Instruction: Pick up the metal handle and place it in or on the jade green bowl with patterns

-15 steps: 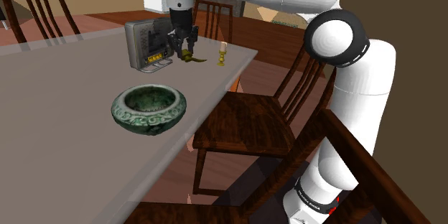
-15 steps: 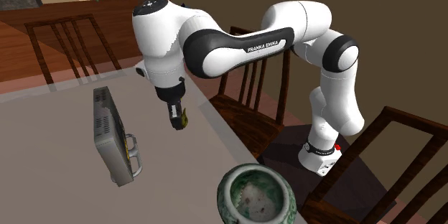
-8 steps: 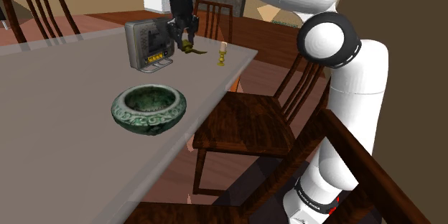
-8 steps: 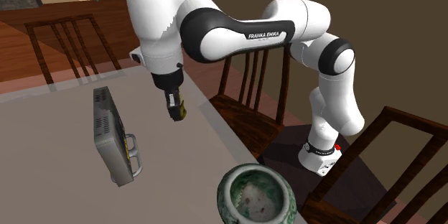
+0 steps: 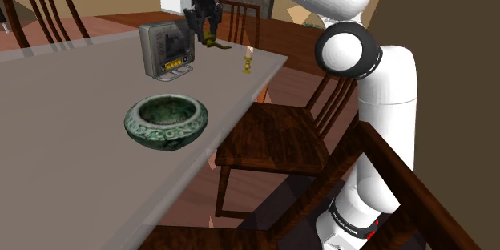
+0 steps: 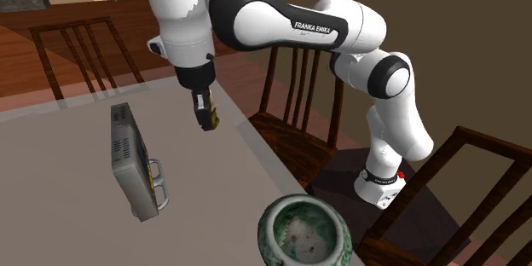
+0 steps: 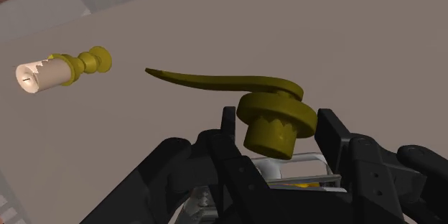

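A dull gold metal handle (image 7: pixel 273 118), a round base with a long curved lever, is clasped between my black fingers (image 7: pixel 334 135). My gripper (image 5: pixel 204 35) is shut on the handle (image 5: pixel 215 44) and hangs well above the far part of the table, beside the grey box. In the second exterior view the gripper (image 6: pixel 205 119) points down with the handle (image 6: pixel 214 120) at its tip. The jade green patterned bowl (image 5: pixel 141 133) sits nearer on the table, empty, toward the shoulder view's left. The same bowl (image 6: pixel 269 222) lies at the second exterior view's lower edge.
A grey box with a wire handle (image 5: pixel 164 48) stands upright on the table (image 5: pixel 64 136) just left of the gripper. A small gold candle holder (image 5: pixel 249 62) stands near the table's corner. Dark wooden chairs (image 5: pixel 276 132) line the table's edge.
The gripper has risen steadily with the handle, from close over the table to well above it. Bowl, box and candle holder have stayed put.
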